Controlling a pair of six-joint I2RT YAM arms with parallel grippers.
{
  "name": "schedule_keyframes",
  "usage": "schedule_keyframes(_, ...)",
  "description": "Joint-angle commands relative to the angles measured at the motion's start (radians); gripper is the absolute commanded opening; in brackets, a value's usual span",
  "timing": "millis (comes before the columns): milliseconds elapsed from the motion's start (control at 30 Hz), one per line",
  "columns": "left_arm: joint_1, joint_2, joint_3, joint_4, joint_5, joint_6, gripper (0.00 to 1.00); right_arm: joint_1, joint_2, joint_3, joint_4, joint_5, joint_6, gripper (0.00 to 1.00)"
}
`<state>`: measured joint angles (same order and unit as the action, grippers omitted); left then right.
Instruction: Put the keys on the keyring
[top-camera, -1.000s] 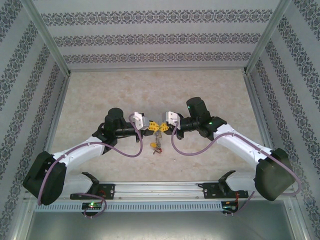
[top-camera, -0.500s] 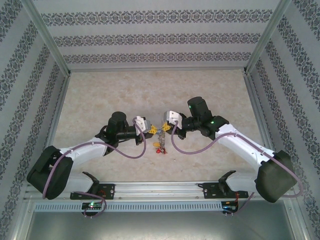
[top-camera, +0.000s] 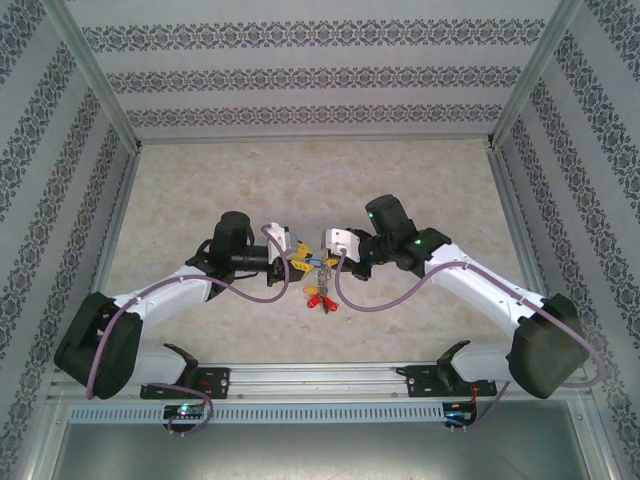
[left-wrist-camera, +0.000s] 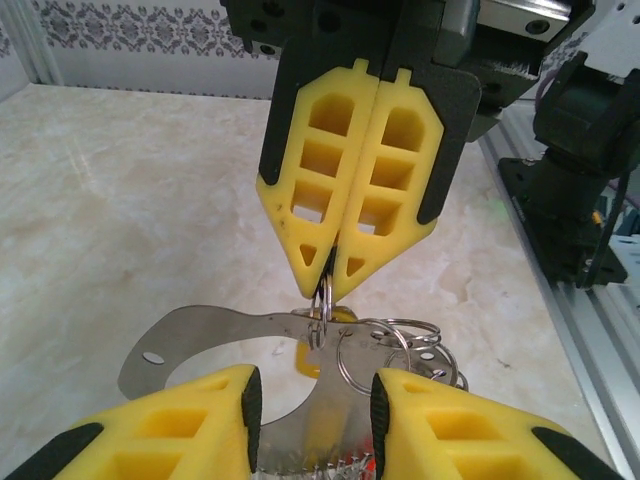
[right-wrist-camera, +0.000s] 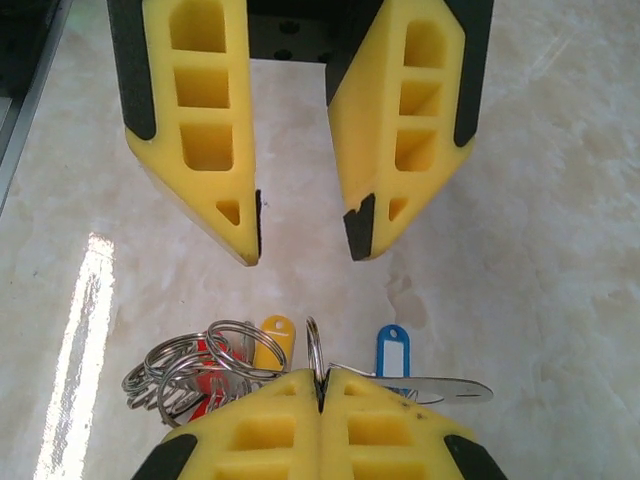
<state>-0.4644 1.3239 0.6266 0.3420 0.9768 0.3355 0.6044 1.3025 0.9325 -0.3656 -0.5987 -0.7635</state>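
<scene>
Beige marbled tabletop (top-camera: 200, 190), floral-striped wallpaper walls (top-camera: 320, 75), aluminium frame rails (top-camera: 310, 378)

Bright, even light falls from overhead, leaving only faint, soft shadows on the pale marbled beige tabletop (top-camera: 200, 200). In the right wrist view a white streak of glare crosses that surface at the left, and the thin grey metal keyring (right-wrist-camera: 314, 350) glints. The right gripper's yellow ribbed fingers (right-wrist-camera: 250, 430), nearest the lens, look slightly soft; the overhead picture is coarse
</scene>
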Motion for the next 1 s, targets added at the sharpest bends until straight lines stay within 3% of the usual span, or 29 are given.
schedule_keyframes(0, -0.003, 0.040, 0.039, 0.034, 0.059, -0.046, 0.36, 0.017, 0.000, 0.017, 0.009, -0.019, -0.029, 0.00)
schedule_keyframes(100, -0.005, 0.056, 0.037, 0.103, 0.056, -0.075, 0.35, 0.026, 0.022, 0.023, 0.014, -0.004, -0.031, 0.00)
schedule_keyframes(433, -0.031, 0.070, 0.051, 0.100, 0.091, -0.058, 0.29, 0.033, 0.030, 0.023, 0.029, 0.005, -0.010, 0.00)
schedule_keyframes(600, -0.052, 0.088, 0.050, 0.078, 0.042, -0.059, 0.30, 0.037, 0.032, 0.029, 0.041, -0.010, -0.004, 0.00)
schedule_keyframes(733, -0.054, 0.086, 0.026, 0.135, 0.010, -0.084, 0.22, 0.038, 0.030, 0.032, 0.043, -0.010, -0.004, 0.00)
schedule_keyframes(967, -0.055, 0.080, 0.048, 0.039, 0.000, -0.033, 0.20, 0.037, 0.022, 0.026, 0.052, -0.007, 0.001, 0.00)
